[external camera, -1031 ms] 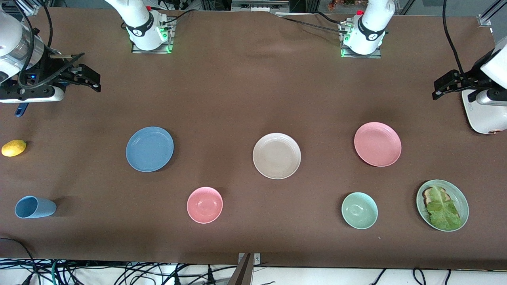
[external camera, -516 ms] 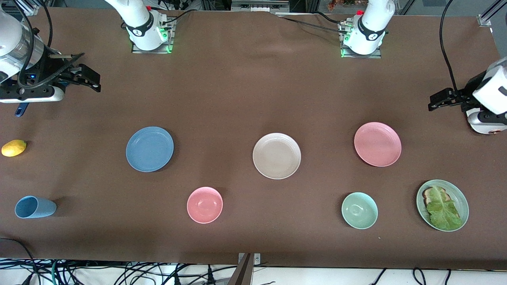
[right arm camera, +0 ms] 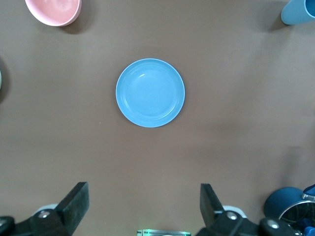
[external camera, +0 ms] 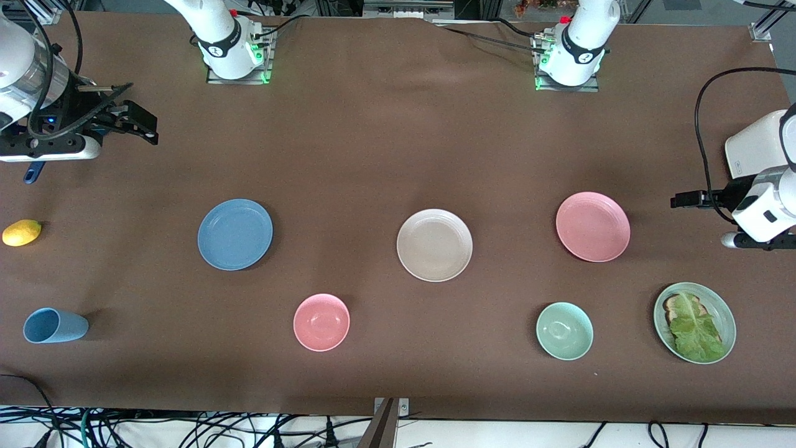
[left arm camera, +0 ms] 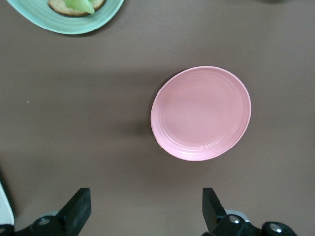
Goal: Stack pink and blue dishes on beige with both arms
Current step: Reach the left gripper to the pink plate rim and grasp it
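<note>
A: Plates on the table (external camera: 385, 143)?
B: Three in a row across its middle, well apart. Blue plate (external camera: 235, 234) toward the right arm's end, beige plate (external camera: 434, 244) at the centre, pink plate (external camera: 592, 226) toward the left arm's end. None is stacked.

A: Items along the edge nearest the front camera?
B: Blue cup (external camera: 55, 325) lying on its side near the corner at the right arm's end; pink bowl (external camera: 321, 322); green bowl (external camera: 564, 331); green plate (external camera: 694, 322) holding toast under a lettuce leaf. A lemon (external camera: 22, 232) sits at the edge of the right arm's end.

A: Left gripper (left arm camera: 145, 212)?
B: In the air over bare cloth at the left arm's end, beside the pink plate, fingers wide apart, nothing between them. The front view shows it side-on, only partly readable. Its wrist view cuts the green plate at the frame border.

A: Right gripper (right arm camera: 142, 206)?
B: Over the right arm's end of the table, fingers spread, empty. Its arm is cut off by the front view's border. A dark blue object beneath it is largely hidden; what it is cannot be told.
</note>
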Controlling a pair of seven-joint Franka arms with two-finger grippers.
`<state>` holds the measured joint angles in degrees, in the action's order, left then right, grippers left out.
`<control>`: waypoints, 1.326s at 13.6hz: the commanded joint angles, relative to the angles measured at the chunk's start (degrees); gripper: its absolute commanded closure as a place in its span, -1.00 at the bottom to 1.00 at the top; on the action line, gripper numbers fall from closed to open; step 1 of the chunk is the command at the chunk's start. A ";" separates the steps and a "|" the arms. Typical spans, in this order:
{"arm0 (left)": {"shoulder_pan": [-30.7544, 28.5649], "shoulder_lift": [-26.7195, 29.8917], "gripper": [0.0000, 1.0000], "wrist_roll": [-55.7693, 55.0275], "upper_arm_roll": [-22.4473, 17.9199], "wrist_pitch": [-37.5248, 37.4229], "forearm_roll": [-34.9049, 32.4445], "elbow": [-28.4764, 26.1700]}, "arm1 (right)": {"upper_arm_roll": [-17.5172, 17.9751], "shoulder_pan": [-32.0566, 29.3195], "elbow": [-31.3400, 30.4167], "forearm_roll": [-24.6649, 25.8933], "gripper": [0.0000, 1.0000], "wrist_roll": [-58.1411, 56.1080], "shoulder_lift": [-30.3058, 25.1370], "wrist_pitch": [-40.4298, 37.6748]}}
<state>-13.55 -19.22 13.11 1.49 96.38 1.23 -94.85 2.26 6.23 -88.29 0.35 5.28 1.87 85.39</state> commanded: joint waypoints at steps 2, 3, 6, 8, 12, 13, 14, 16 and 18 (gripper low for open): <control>-0.51 -1.34 -1.00 2.71 0.79 8.16 1.49 -5.93 | 0.20 -0.17 0.58 -0.88 -1.00 0.87 -0.46 -0.58; -0.51 -1.17 -1.00 2.71 0.88 12.82 1.49 -9.53 | 0.20 -0.17 0.58 -0.96 -1.00 0.87 -0.46 -0.58; -0.51 -1.25 -1.00 2.45 0.88 25.40 1.49 -18.42 | 0.20 -0.17 0.58 -0.88 -1.00 0.87 -0.46 -0.57; -0.51 -1.60 -1.00 2.19 0.88 32.18 1.49 -22.91 | 0.11 -0.17 0.58 -0.88 -1.00 0.78 -0.46 -0.31; -0.51 -3.27 -1.00 2.10 0.88 39.31 1.49 -28.02 | 0.11 -0.17 0.58 -0.96 -1.00 0.87 -0.46 -0.40; -0.51 -3.62 -1.00 2.18 0.88 39.59 1.49 -28.20 | 0.11 -0.17 0.58 -0.96 -1.00 0.87 -0.46 -0.49; -0.51 -4.41 -1.00 2.10 0.88 39.67 1.49 -28.03 | 0.20 -0.17 0.58 -0.96 -1.00 0.87 -0.46 -0.40; -0.51 -5.99 -1.00 2.10 0.88 40.37 1.49 -27.32 | 0.20 -0.17 0.58 -0.96 -1.00 0.87 -0.46 -0.57; -0.51 -6.96 -0.88 2.18 0.97 41.87 1.67 -27.15 | 0.12 -0.17 0.58 -1.31 -1.00 0.78 -0.46 -0.66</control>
<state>-13.90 -25.05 14.34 2.36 136.90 1.45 -122.61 2.26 6.24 -88.28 0.24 5.38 1.86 85.40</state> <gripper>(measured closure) 0.004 0.000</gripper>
